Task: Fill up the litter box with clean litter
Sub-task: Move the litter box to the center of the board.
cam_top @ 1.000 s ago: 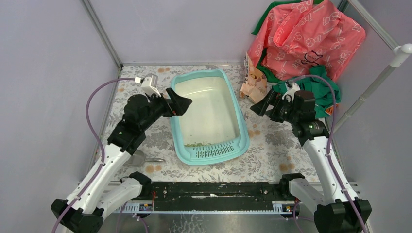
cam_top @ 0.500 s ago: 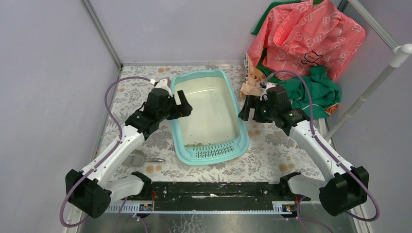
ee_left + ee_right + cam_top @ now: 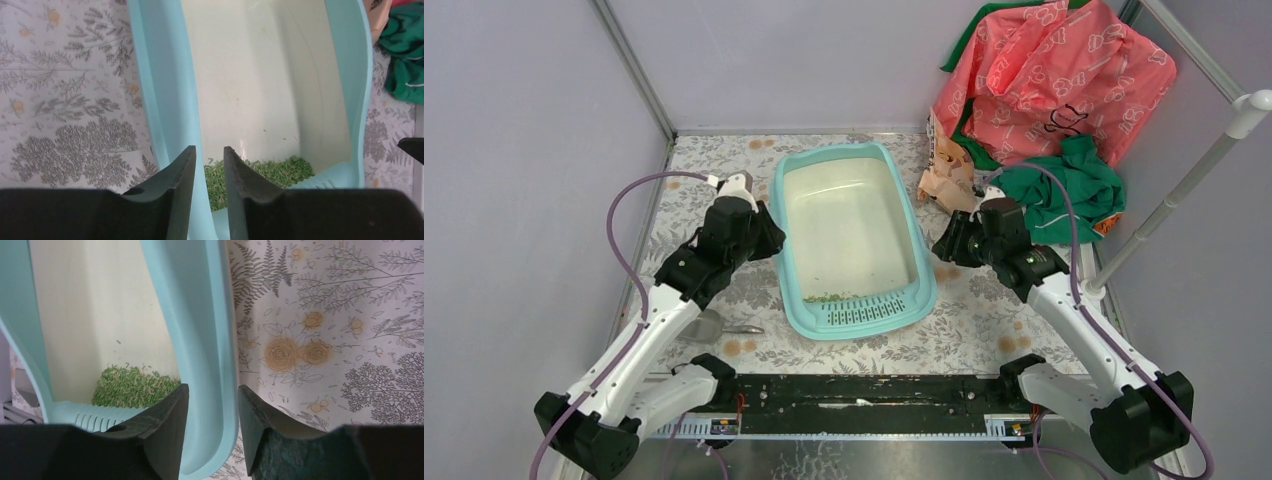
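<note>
From above, the litter box [image 3: 864,314] is seen at mid-surface [image 3: 984,330], its cream basin bare except for a thin strip of clean litter [image 3: 829,296] against the grille ledge. The filling is judged barely begun. The left gripper [image 3: 764,235] is set at the left rim and the right gripper [image 3: 944,245] at the right rim, so a two-arm hold on the box is judged to be the step in hand. Open room is seen on the left. The right is crowded by the pink bag [image 3: 1044,70] and green cloth [image 3: 1064,195]. In the left wrist view, narrowed fingers [image 3: 182,172] are seen astride the rim, but contact cannot be told. In the right wrist view, the rim is seen between the closing fingers [image 3: 172,412], not yet clamped. Matched, level motion of both arms is called for next, lest granules be spilled.
</note>
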Tool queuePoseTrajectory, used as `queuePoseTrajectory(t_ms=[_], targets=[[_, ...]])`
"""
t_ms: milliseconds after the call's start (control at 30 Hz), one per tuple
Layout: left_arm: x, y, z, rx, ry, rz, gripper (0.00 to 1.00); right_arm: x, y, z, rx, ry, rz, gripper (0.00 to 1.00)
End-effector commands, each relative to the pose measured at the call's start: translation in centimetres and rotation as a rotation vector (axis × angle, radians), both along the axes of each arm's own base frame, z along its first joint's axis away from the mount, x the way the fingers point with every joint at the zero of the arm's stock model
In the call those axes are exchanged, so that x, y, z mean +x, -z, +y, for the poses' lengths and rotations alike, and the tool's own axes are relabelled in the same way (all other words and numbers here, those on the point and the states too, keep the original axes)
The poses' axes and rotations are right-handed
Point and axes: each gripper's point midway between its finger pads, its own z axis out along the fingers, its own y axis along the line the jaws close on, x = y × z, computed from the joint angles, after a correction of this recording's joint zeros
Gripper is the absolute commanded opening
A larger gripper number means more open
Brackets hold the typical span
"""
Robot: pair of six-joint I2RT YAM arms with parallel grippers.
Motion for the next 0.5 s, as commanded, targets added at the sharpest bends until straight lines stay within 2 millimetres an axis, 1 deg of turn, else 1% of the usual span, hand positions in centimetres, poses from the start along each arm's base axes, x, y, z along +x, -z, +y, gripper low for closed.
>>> queuePoseTrajectory(t_ms=[0, 67, 100, 133, 267, 333, 467], targets=[[-1.0, 2.3, 1.5, 0.053, -0.048, 0.049, 0.29, 1.7, 0.4, -1.2, -0.055, 0.094, -0.028, 0.45], [-0.9, 3.3, 1.7, 0.073, -0.059, 0.073, 0.24, 2.4, 1.5, -1.3, -0.087, 0.103, 0.004, 0.38], [-0.9, 3.9, 1.8, 0.083, -0.062, 0.089, 0.23, 2.9, 2.3, -1.5, -0.111, 0.113, 0.029, 0.33], [-0.8, 4.4, 1.9, 0.092, -0.071, 0.1, 0.23, 3.2, 3.0, -1.6, -0.127, 0.121, 0.045, 0.31], [-0.7, 6.3, 2.2, 0.099, -0.101, 0.134, 0.24, 4.6, 4.6, -1.6, -0.166, 0.135, 0.075, 0.32], [-0.6, 6.7, 2.5, 0.098, -0.115, 0.146, 0.25, 5.2, 5.3, -1.4, -0.182, 0.133, 0.093, 0.35], [-0.4, 7.3, 3.0, 0.088, -0.152, 0.16, 0.26, 6.2, 6.5, -0.4, -0.173, 0.105, 0.121, 0.38]])
